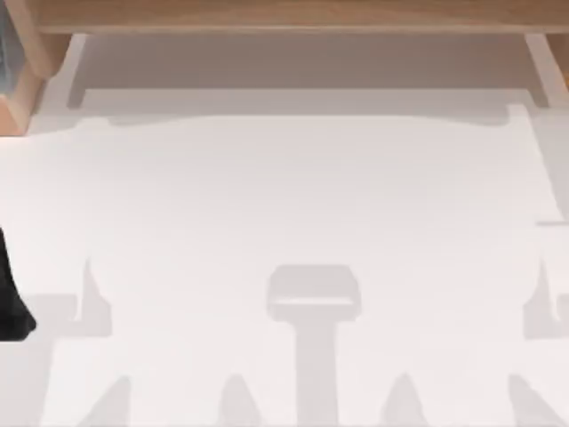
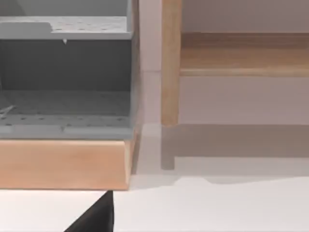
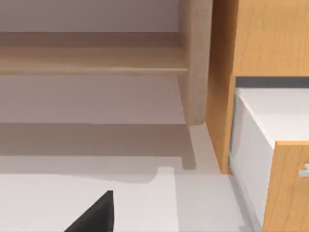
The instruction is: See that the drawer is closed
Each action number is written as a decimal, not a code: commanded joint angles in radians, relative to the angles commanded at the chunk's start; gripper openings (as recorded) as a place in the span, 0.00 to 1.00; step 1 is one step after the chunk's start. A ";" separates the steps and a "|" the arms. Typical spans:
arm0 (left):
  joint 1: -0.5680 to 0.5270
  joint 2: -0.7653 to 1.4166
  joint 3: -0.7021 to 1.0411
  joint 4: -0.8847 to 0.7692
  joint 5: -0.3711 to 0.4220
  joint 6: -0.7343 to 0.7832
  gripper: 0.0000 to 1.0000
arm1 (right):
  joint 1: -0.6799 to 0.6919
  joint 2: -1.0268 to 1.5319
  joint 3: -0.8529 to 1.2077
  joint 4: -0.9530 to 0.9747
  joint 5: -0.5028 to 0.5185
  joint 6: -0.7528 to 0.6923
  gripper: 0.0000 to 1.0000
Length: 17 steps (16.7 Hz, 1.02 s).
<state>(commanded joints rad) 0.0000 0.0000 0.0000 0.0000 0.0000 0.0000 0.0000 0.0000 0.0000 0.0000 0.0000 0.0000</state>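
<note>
Drawer (image 3: 270, 159) hangs pulled out of its cabinet (image 3: 260, 43), far right. I cannot tell either gripper's state. Risk: my right arm glances off the wooden front, jamming it skewed.

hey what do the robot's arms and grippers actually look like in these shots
Very little of them shows. In the top view a black, angular part of the left arm sits at the table's left edge. Each wrist view has a plain black wedge at its lower edge, part of the left gripper and the right gripper. It looks matte, with no cables, markings or other colours visible.
</note>
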 joint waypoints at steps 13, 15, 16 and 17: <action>0.000 0.000 0.000 0.000 0.000 0.000 1.00 | -0.356 0.611 0.407 0.235 -0.348 0.010 1.00; 0.000 0.000 0.000 0.000 0.000 0.000 1.00 | -0.442 0.774 0.507 0.293 -0.436 0.014 1.00; 0.000 0.000 0.000 0.000 0.000 0.000 1.00 | -0.482 0.852 0.554 0.320 -0.478 0.016 1.00; 0.000 0.000 0.000 0.000 0.000 0.000 1.00 | -0.520 0.925 0.598 0.345 -0.516 0.017 1.00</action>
<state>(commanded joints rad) 0.0000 0.0000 0.0000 0.0000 0.0000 0.0000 -0.5202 0.9251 0.5980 0.3454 -0.5156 0.0173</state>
